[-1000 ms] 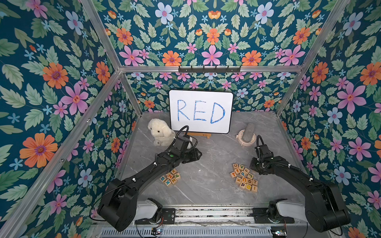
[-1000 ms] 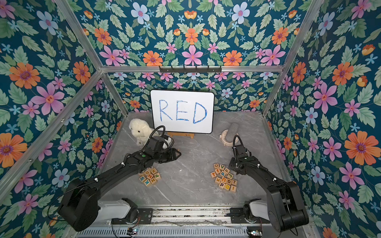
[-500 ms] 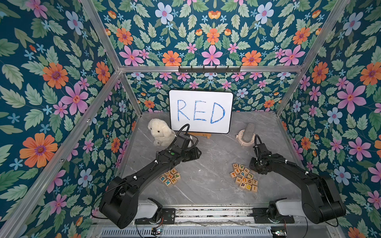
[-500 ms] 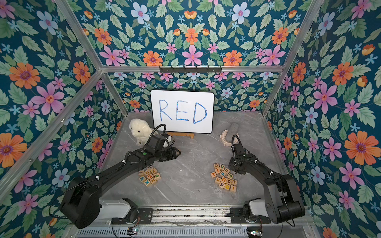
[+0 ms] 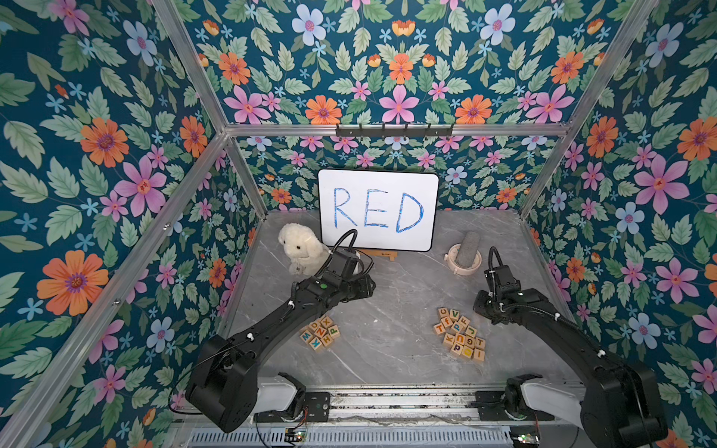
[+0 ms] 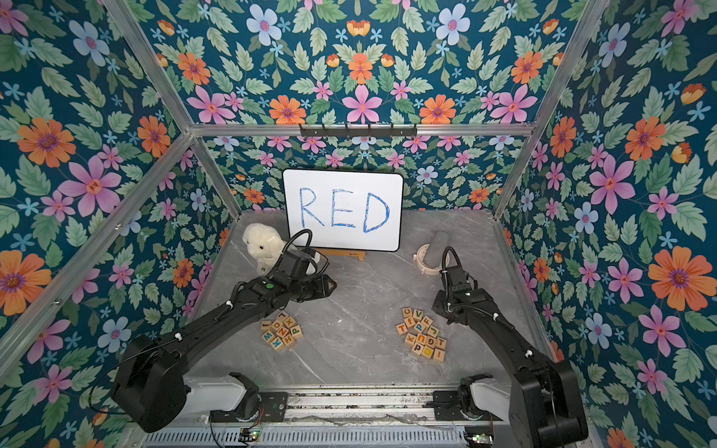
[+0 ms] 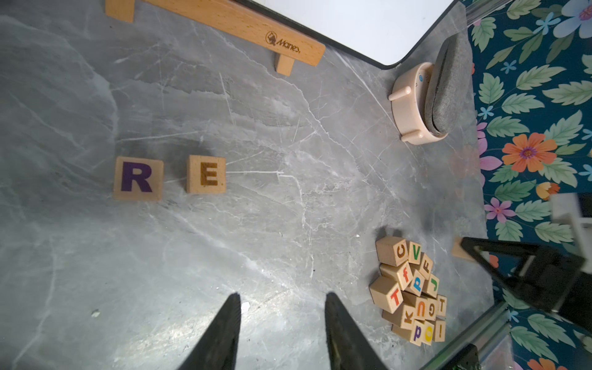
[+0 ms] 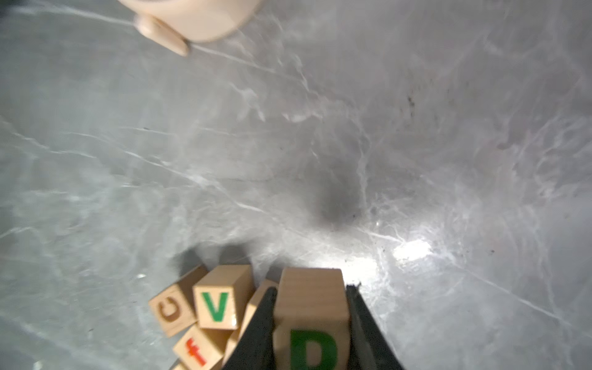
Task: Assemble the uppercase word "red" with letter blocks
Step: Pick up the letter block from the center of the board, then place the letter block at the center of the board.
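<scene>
R block (image 7: 138, 178) lies beside E block (image 7: 206, 174), not touching.

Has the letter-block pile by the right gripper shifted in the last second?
No. In both top views the pile of pale wooden letter blocks lies where it did in front of the round pink dish.

walls (image 5: 116, 116): dark blue paper with big pink, orange and blue flowers and green leaves | surface (image 5: 388, 310): grey, like stone, with thin white lines | metal bars (image 5: 271, 130): shiny, along the wall edges | hook rail (image 5: 394, 131): black, on the back bar | light: bright spot (image 8: 411, 250) on the grey
</scene>
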{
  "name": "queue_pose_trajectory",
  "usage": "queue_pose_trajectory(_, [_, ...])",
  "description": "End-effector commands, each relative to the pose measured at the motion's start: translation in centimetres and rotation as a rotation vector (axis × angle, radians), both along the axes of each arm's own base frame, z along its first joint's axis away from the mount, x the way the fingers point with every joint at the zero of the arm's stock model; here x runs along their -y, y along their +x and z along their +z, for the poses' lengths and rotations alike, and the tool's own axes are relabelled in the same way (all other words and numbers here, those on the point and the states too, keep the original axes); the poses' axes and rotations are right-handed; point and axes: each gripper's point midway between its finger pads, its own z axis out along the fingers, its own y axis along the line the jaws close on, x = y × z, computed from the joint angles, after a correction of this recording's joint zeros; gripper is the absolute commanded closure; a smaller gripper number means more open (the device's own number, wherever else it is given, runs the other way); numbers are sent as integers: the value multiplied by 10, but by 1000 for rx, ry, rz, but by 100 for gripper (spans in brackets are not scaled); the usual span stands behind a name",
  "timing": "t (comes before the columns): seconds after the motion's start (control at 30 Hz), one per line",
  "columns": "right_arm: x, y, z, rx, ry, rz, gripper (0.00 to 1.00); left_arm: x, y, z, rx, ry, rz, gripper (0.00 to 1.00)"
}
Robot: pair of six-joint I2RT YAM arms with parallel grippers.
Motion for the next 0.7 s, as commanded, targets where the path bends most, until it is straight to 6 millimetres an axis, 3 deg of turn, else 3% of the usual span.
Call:
queue_pose_trajectory(0.0, [-9,-2,32,27,4,103,75,-17,3,-5,9,116,21,56])
queue_pose_trajectory(0.17, [-45,19,84,82,-11,227,74,-43,10,3,48,176,127,55])
queue_pose_trajectory(0.3, [-108,39,99,115,-13,349,74,-60,9,14,82,134,192,54])
queue_pose_trajectory(0.43, [-179,63,87,129,46,438,74,-77,1,15,97,93,269,53])
queue_pose_trajectory(0.67, [-262,99,35,49,38,479,76,-83,-18,3,66,-6,329,53])
